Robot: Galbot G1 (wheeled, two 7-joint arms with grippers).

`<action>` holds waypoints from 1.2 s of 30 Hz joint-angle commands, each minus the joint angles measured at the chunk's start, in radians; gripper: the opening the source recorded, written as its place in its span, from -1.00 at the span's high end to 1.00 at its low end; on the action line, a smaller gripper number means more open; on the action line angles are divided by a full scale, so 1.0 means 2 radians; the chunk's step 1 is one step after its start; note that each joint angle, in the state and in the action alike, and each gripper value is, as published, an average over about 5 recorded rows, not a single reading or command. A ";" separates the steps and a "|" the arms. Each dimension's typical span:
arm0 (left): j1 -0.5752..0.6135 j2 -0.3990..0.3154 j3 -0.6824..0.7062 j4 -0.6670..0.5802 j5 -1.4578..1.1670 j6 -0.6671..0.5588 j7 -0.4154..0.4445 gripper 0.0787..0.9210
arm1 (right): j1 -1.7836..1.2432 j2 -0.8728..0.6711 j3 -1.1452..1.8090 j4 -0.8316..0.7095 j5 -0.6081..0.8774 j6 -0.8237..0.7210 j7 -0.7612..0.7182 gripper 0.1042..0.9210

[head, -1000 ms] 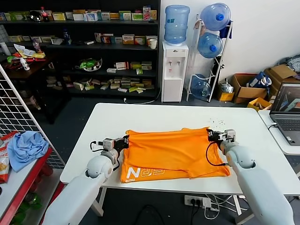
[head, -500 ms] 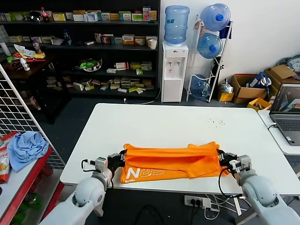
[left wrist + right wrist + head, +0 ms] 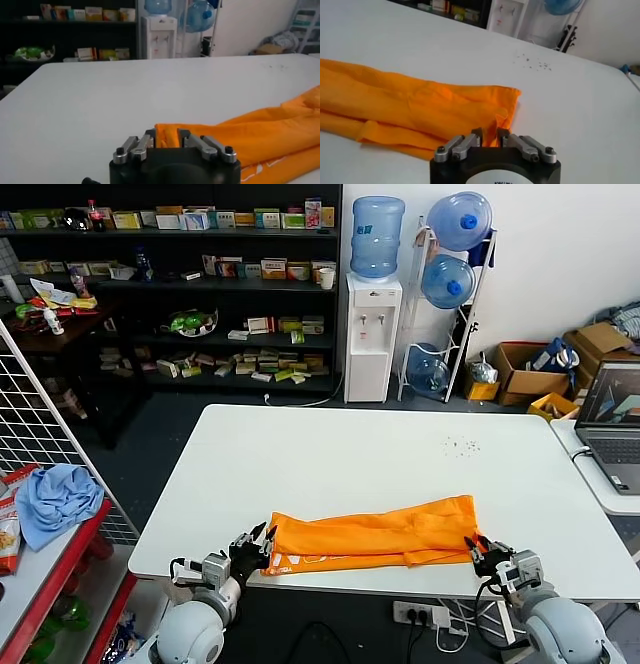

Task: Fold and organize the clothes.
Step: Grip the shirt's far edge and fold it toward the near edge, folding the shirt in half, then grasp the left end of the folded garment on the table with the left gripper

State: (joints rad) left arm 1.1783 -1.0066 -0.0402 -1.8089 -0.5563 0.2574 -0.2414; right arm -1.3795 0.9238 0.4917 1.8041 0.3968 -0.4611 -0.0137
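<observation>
The right tool [image 3: 489, 135] is seen from behind, its black body filling the near edge of the view and its two metal fingers [image 3: 476, 134] standing slightly apart. Between and just past the fingertips lies the near edge of the orange T-shirt [image 3: 415, 107]; whether the cloth is touched cannot be told. The T-shirt is spread on the white tabletop [image 3: 580, 110] as a long folded band with several layered creases, one end finishing near the tool. Small dark specks [image 3: 532, 60] are scattered on the tabletop farther off. A white appliance and shelving are glimpsed beyond the tabletop.
</observation>
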 commanded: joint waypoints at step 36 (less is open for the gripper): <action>-0.018 -0.041 -0.002 0.056 -0.102 0.034 0.002 0.46 | -0.009 0.001 -0.010 0.035 -0.002 -0.012 0.006 -0.76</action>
State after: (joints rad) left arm 1.1459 -1.0838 -0.0458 -1.7037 -0.7558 0.3169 -0.2480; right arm -1.3959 0.9235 0.4735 1.8718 0.3930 -0.4832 -0.0019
